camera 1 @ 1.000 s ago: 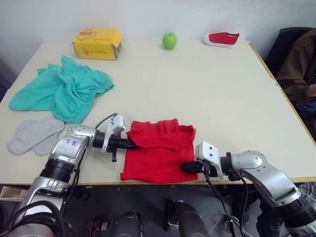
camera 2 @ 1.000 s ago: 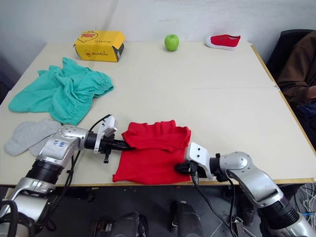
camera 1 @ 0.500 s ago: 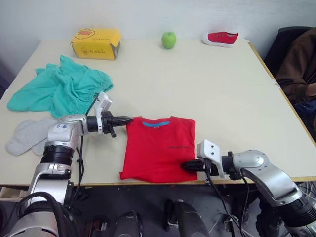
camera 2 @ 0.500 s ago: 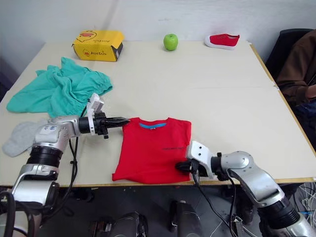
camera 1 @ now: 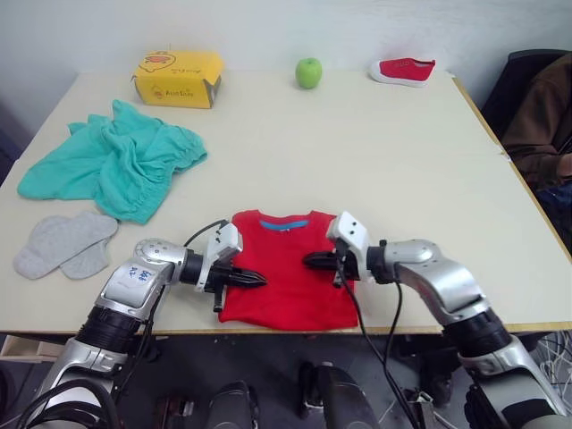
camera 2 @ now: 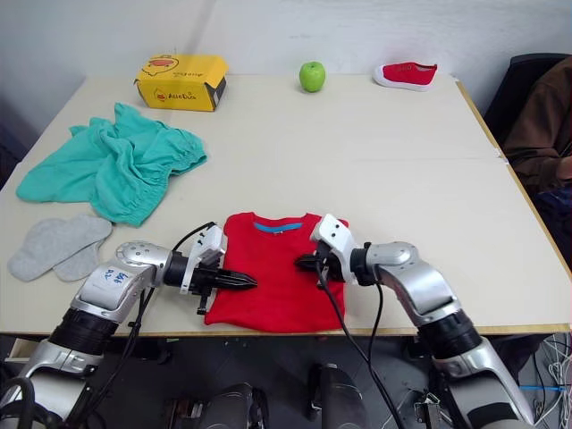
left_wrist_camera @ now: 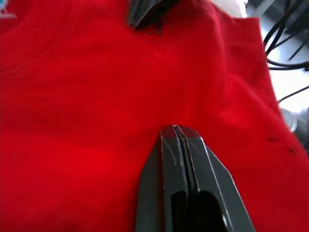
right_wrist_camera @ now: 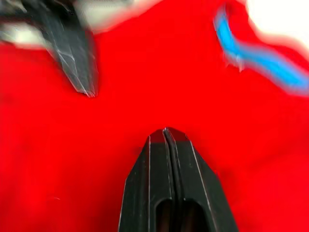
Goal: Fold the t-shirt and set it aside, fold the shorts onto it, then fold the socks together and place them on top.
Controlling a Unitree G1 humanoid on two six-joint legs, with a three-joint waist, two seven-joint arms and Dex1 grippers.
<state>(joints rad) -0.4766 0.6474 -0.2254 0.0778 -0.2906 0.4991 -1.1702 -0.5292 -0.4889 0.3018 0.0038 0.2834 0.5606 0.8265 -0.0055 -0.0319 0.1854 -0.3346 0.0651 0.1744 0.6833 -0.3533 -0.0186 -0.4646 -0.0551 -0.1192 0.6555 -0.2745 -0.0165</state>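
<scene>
We see the t-shirt [camera 1: 286,268] lying flat at the near edge of the table [camera 1: 375,152]. Our left gripper [camera 1: 257,279] and right gripper [camera 1: 308,260] rest on it, fingers pressed together, tips facing each other and apart.

The t-shirt [left_wrist_camera: 96,121] fills most of the left wrist view. In the right wrist view the left hand [right_wrist_camera: 72,53] is smeared by blur — so is the blue neckband [right_wrist_camera: 260,63]. The small print on the yellow box [camera 1: 177,78] is too small to read.
</scene>
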